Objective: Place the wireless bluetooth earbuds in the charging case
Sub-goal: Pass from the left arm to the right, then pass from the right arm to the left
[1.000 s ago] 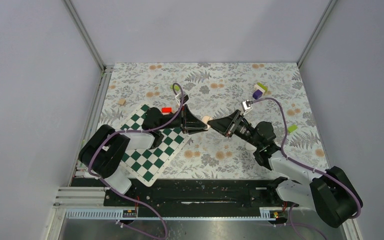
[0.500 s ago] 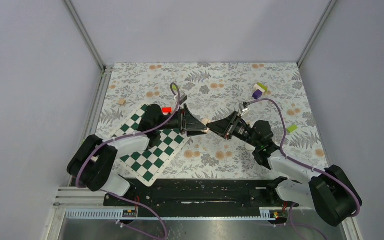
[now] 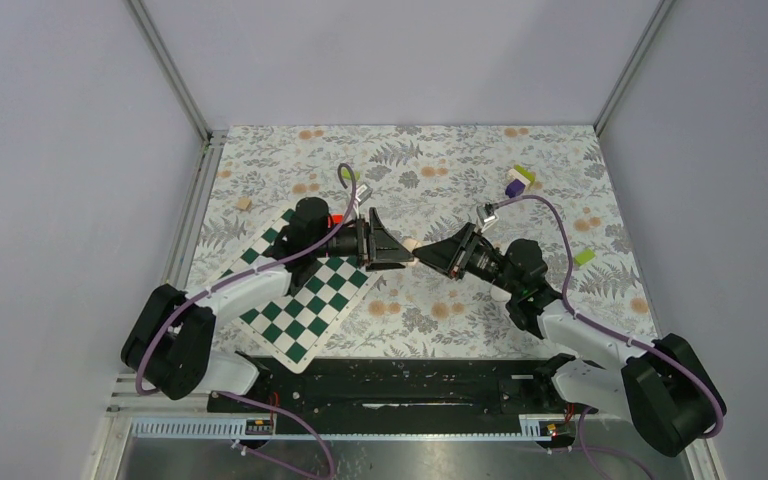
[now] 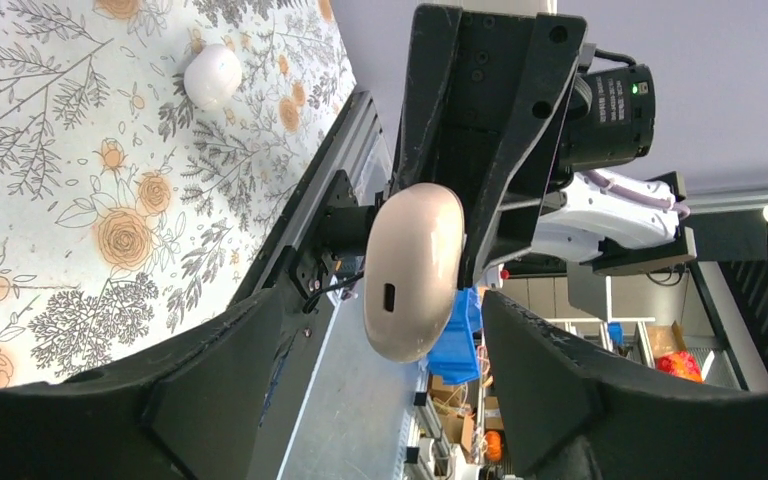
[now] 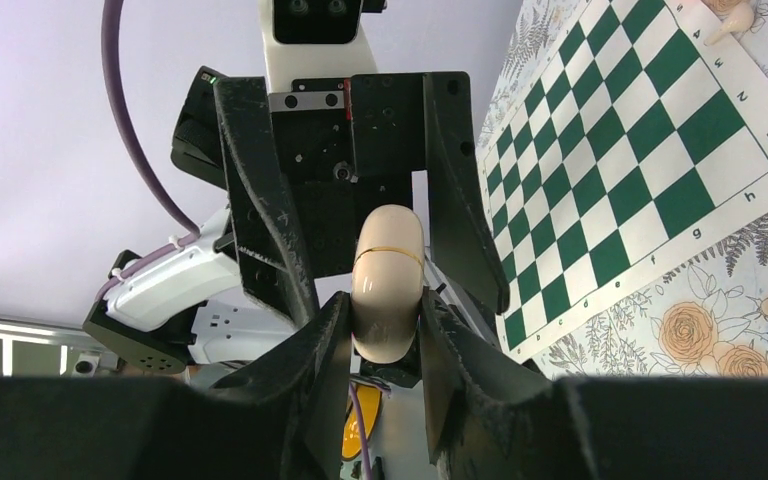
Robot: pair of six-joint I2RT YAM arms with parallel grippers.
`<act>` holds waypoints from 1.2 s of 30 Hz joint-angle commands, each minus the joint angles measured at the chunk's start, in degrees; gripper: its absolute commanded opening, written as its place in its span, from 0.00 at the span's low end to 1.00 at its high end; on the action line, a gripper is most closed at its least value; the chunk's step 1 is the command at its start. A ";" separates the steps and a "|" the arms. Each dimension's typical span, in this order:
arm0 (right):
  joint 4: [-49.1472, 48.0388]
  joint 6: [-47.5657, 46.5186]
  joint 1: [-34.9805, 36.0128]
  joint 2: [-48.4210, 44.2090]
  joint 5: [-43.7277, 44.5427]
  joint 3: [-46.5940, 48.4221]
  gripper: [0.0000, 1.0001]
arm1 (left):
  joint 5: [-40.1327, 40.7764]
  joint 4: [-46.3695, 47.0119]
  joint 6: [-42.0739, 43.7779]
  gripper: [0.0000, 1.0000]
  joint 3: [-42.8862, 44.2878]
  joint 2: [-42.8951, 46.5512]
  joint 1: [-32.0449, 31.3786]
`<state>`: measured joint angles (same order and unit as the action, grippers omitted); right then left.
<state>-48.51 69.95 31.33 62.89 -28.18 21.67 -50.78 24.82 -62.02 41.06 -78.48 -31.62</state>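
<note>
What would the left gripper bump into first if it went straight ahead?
Probably the case, held in the right gripper, just ahead of the left gripper, whose fingers are open; depth is hard to judge.

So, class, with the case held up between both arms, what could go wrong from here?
1. The right gripper has its jaws shut on one end of the charging case in mid-air, while the left gripper has its jaws open around it; releasing early would likely drop it.
2. The grippers are nose to nose, so a small error could knock them together.
3. The case looks closed; nothing can go in yet.
</note>
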 commanded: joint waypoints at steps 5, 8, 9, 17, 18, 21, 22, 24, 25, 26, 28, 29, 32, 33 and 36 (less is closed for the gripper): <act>-3.96 0.10 -0.04 1.39 -2.58 2.32 0.00 | -0.66 22.85 -12.07 0.57 -4.97 -0.75 3.61; -4.50 0.39 -0.04 2.25 -2.86 2.53 0.00 | -1.35 30.49 -17.58 0.58 -5.87 -3.16 3.64; -4.63 0.44 -0.04 2.41 -2.88 2.58 0.00 | -1.40 31.82 -18.43 0.58 -6.05 -3.65 3.61; -5.32 0.90 -0.06 3.67 -3.20 3.43 0.00 | -1.78 35.08 -19.81 0.50 -6.89 -4.47 3.59; -5.65 1.11 -0.05 3.91 -3.27 3.45 0.00 | -1.83 35.12 -19.71 0.47 -7.01 -4.46 3.60; -6.88 1.60 -0.06 4.76 -3.35 3.46 0.00 | -1.76 35.11 -19.72 0.31 -7.38 -4.51 3.59; -7.18 1.80 -0.05 5.00 -3.48 3.47 0.00 | -1.70 35.04 -19.72 0.26 -7.47 -4.54 3.59; -7.31 1.94 -0.04 5.14 -3.63 3.53 0.00 | -1.77 34.91 -19.72 0.12 -7.47 -4.66 3.63; -7.19 1.93 -0.04 5.09 -3.70 3.50 0.00 | -1.75 34.78 -19.60 0.03 -7.34 -4.67 3.59; -6.94 1.94 -0.04 4.99 -3.74 3.49 0.00 | -1.64 34.08 -19.32 0.00 -7.30 -4.48 3.65; -5.99 1.94 -0.04 4.46 -3.65 3.48 0.07 | -1.01 30.94 -17.51 0.00 -7.17 -3.80 3.61; -5.46 1.94 -0.04 4.05 -3.47 3.42 0.19 | -0.36 27.77 -16.13 0.00 -7.01 -3.22 3.63; -3.73 1.34 -0.04 2.59 -3.27 3.65 0.35 | 2.41 13.42 -8.00 0.00 -5.12 -0.27 3.61; -3.21 1.06 -0.04 2.32 -3.27 3.90 0.35 | 3.74 8.23 -3.74 0.00 -4.22 0.82 3.58; -3.39 1.08 -0.04 2.34 -4.13 5.14 0.35 | 6.91 -2.16 2.44 0.00 -1.99 3.37 3.60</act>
<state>-48.93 71.81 31.33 67.29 -31.09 23.35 -48.95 39.35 -72.16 35.16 -79.07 -27.81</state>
